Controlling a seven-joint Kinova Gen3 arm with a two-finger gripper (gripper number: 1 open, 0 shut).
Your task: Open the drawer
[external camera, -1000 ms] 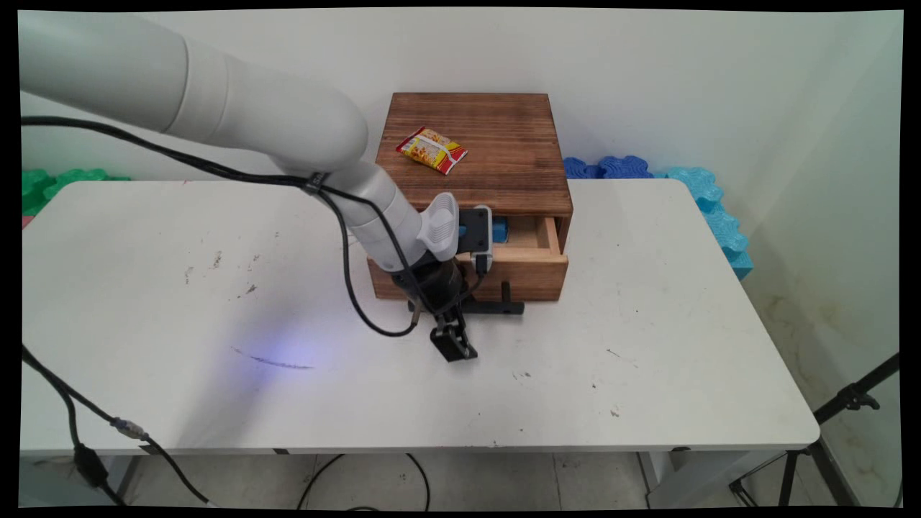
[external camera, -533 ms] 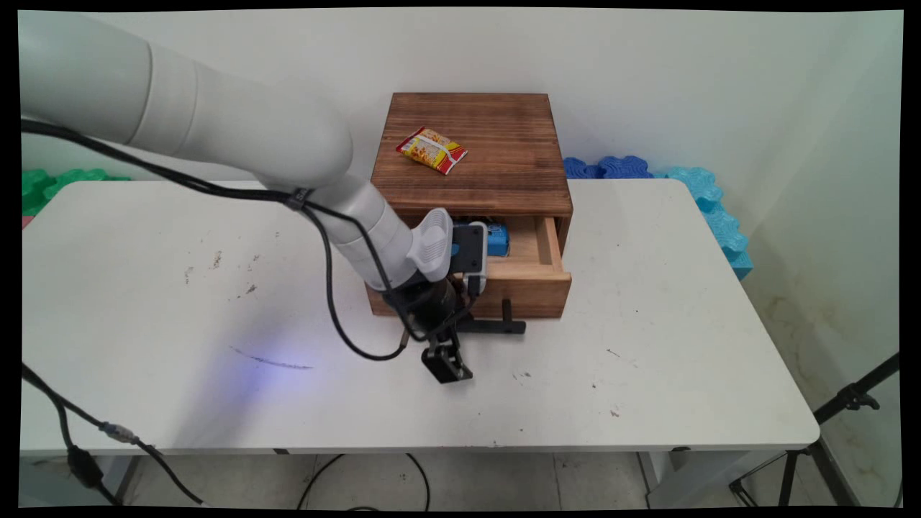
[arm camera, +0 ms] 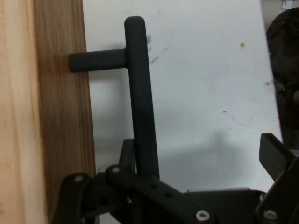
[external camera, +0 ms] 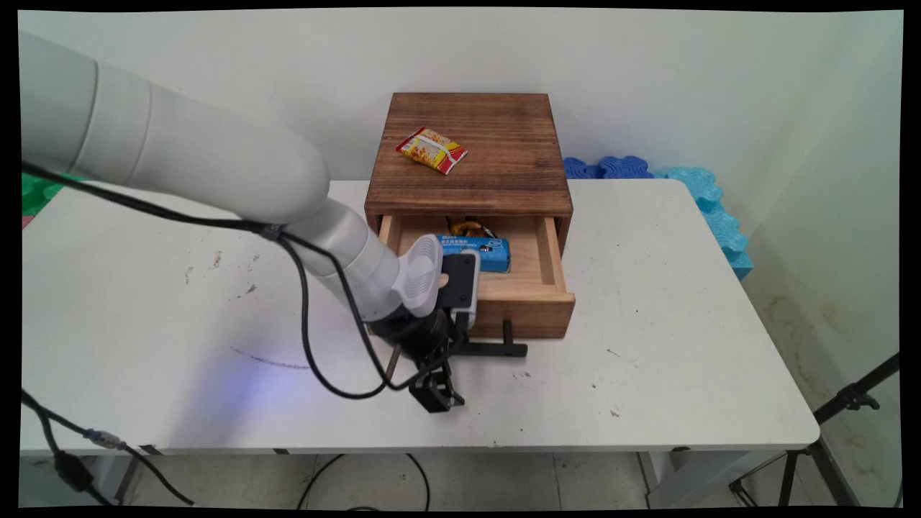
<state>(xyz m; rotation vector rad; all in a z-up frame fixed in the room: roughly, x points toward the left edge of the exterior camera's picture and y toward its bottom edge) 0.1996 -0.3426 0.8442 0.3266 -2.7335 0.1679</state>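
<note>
The jaws stand wide apart, gripping nothing. In the hand view the gripper (arm camera: 198, 151) has the handle (arm camera: 140, 93) just inside one finger (arm camera: 127, 151), the other finger at the frame's right edge. The handle's post joins the drawer (arm camera: 60, 130) front at left.

In the main view the gripper (external camera: 434, 392) sits low at centre, on the handle's (external camera: 496, 349) left end. The drawer (external camera: 529, 288) is pulled out of the cabinet (external camera: 489, 129). A blue box (external camera: 478, 252) lies inside, a dark packet (external camera: 468, 226) behind it. A yellow packet (external camera: 432, 150) lies on the cabinet's top. The cabinet stands at the table's (external camera: 683, 324) far edge.
</note>
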